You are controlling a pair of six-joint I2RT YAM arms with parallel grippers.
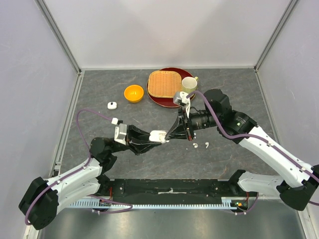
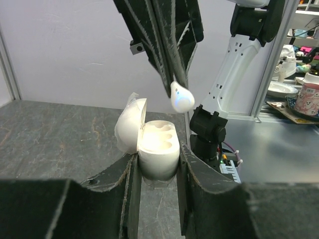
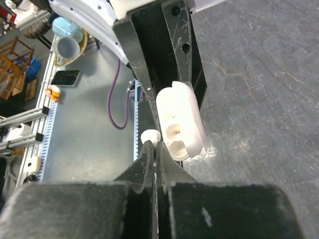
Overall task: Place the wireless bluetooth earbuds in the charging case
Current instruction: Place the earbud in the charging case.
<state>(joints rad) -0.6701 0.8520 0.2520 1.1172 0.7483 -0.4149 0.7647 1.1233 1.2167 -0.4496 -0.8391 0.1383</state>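
black left gripper [image 2: 158, 168] clamps the open white plastic charging case [image 2: 157, 144]. right gripper [image 2: 173, 74] pinches a tiny glossy white earbud [image 2: 182, 98] above it; likely light and slippery, best held by its stem.

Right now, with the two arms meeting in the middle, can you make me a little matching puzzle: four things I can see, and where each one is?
Things:
1. charging case
2. raised earbud
3. orange bowl
4. wicker tray

Places:
A. lying on the red plate
B. pinched in the right end effector
C. held, lid open, in the left end effector
D. beside the plate, not on it

Pairs: 1-C; 2-B; 3-D; 4-A
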